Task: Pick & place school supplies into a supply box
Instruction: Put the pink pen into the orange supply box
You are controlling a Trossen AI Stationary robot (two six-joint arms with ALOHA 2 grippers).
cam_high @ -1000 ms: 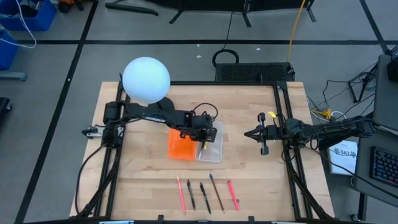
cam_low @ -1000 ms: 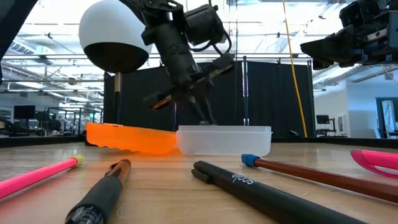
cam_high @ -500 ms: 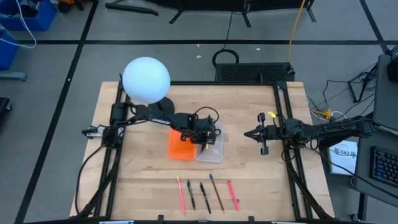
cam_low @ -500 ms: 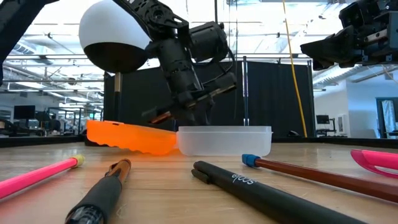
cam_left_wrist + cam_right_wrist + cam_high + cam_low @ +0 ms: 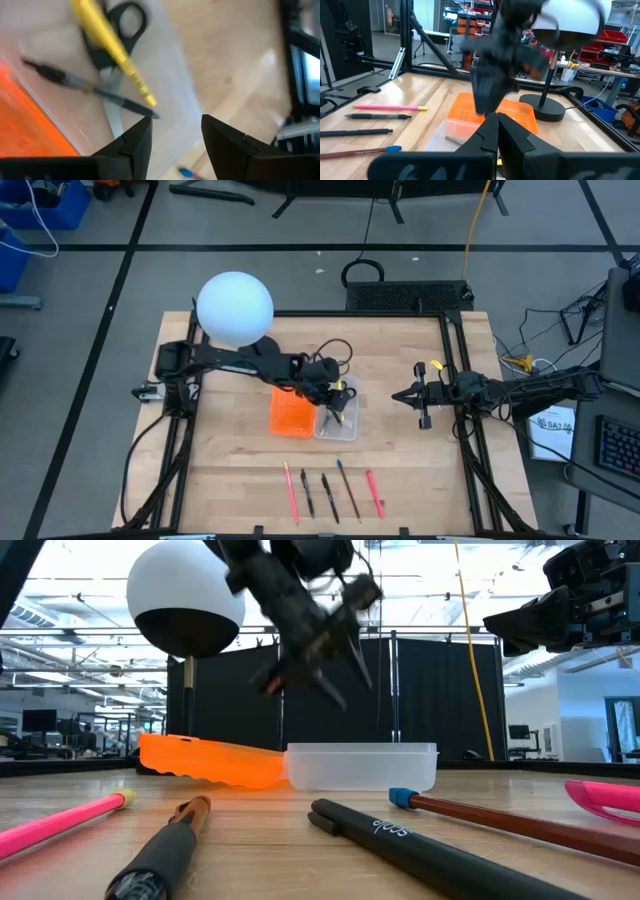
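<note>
Five pens and pencils [image 5: 333, 491] lie in a row at the near edge of the table. Farther back, the clear supply box [image 5: 337, 415] holds scissors [image 5: 116, 30], a yellow pencil [image 5: 112, 50] and a black pen [image 5: 87, 86]. The left gripper [image 5: 338, 392] hangs open and empty above it. The drop looks done, so it should reach for the row. The right gripper [image 5: 397, 394] waits closed, off to the side.

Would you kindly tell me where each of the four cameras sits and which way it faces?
High view: overhead, straight down on the table; both arms show.
Low view: table height, level toward the supply box; left tool above it.
Left wrist view: on left arm, down at the scissors; own open fingers show.
Right wrist view: on right arm, across the table; shut right tool shows.
All share the supply box.
</note>
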